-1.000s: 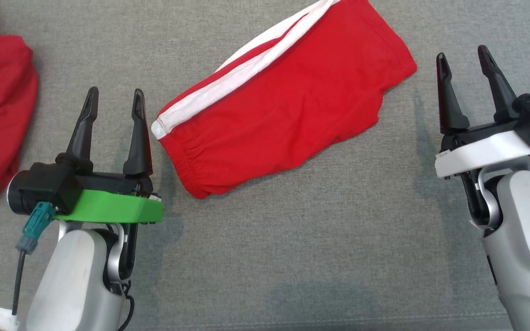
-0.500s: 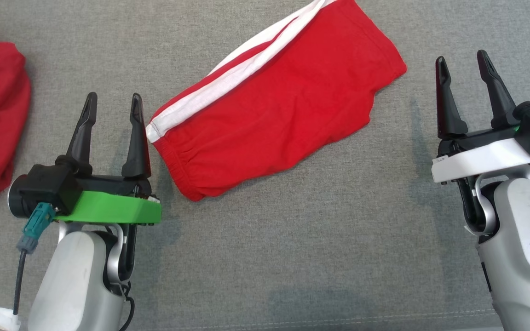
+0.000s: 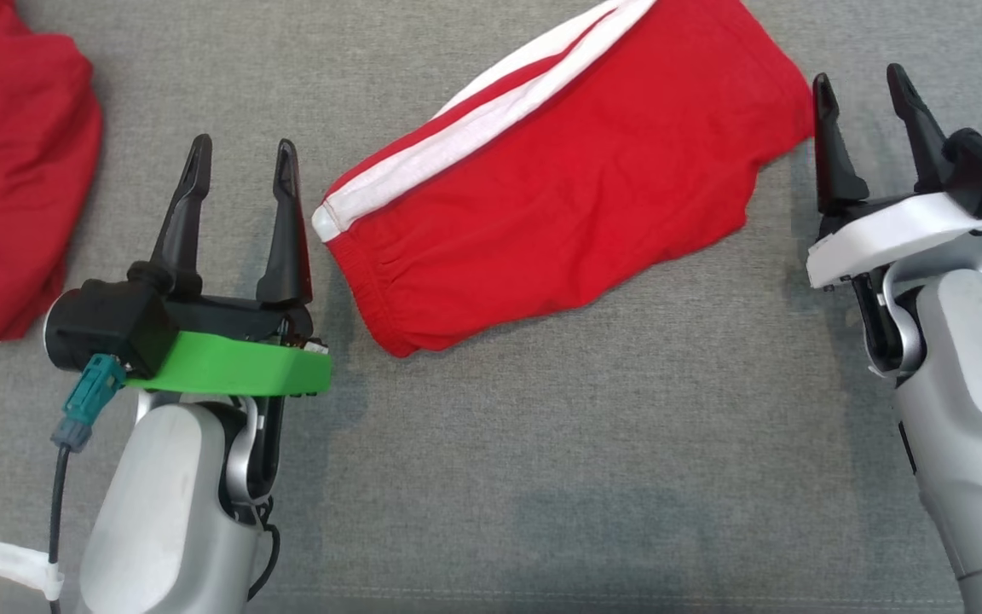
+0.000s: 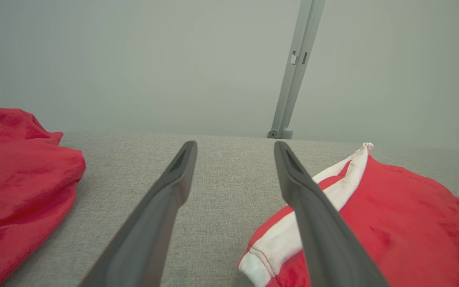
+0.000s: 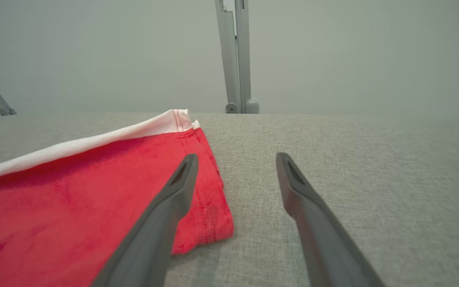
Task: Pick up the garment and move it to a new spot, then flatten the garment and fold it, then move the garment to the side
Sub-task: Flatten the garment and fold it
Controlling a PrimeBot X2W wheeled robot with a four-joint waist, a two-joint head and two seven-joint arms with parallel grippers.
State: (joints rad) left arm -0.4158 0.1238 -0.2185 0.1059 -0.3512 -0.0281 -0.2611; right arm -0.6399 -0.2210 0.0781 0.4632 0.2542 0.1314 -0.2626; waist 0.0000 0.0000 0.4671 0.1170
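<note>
The garment is a pair of red shorts with a white side stripe, folded and lying slantwise on the grey cloth surface. Its waistband end points toward my left gripper, which stands open just left of it, nothing between its fingers. In the left wrist view the garment lies to the right of the open left gripper. My right gripper is open beside the garment's hem corner. In the right wrist view the hem corner lies under the left finger of the open right gripper.
A second red cloth lies bunched at the far left, also seen as a red cloth in the left wrist view. A grey metal post stands beyond the surface's far edge; the same kind of post shows in the right wrist view.
The whole head view has shifted, so the camera moved. Both grippers stay open, and the right gripper now stands closer to the garment's hem corner.
</note>
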